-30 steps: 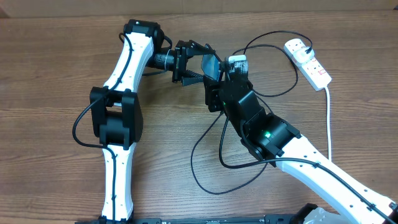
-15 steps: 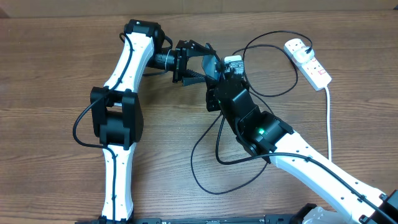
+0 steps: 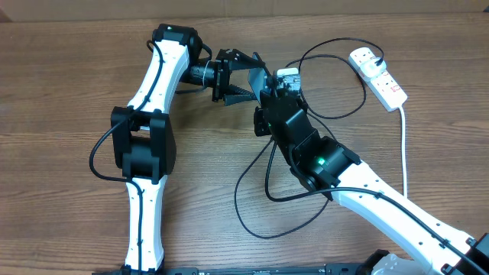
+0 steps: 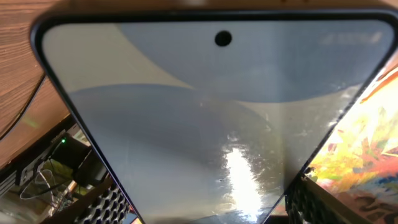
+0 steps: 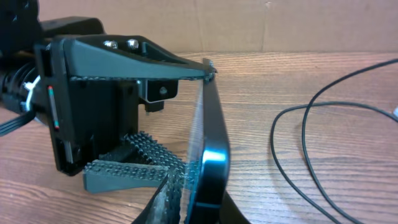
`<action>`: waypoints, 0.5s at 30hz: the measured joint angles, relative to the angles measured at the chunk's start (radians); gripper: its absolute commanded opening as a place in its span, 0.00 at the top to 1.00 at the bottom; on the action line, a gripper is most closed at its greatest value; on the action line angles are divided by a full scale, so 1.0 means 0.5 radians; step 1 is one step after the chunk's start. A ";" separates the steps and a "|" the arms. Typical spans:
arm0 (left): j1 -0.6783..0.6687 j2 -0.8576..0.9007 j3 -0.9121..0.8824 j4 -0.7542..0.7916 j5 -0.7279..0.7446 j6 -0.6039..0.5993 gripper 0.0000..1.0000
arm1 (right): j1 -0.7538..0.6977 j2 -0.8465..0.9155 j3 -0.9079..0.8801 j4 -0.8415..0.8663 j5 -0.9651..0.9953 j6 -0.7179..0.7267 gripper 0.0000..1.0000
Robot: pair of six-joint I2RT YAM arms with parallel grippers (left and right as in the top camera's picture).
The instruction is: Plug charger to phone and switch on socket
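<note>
I am clamping the slim blue-teal smartphone (image 4: 205, 124) in my left gripper (image 3: 256, 80). My right gripper (image 3: 273, 82) is sitting closer to its end than a second ago; it is nearly closed. A handover is probably nearing.

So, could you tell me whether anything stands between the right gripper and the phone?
Nothing visible does. The phone, held on edge by the left gripper, sits directly at the right gripper, its near edge seemingly between the jaws.
</note>
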 measured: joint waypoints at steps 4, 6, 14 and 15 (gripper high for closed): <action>0.000 0.000 0.000 0.012 0.032 0.035 0.32 | -0.005 0.000 0.000 -0.002 0.013 0.054 0.96; 0.000 0.000 0.000 0.017 0.034 0.040 0.32 | -0.010 0.000 0.000 -0.004 0.013 0.060 0.96; 0.000 0.000 0.002 0.114 0.040 0.035 0.16 | -0.012 0.000 0.000 -0.007 0.018 0.075 0.96; 0.000 0.000 0.002 0.137 0.040 0.036 0.13 | -0.012 0.000 0.000 -0.008 0.017 0.071 0.96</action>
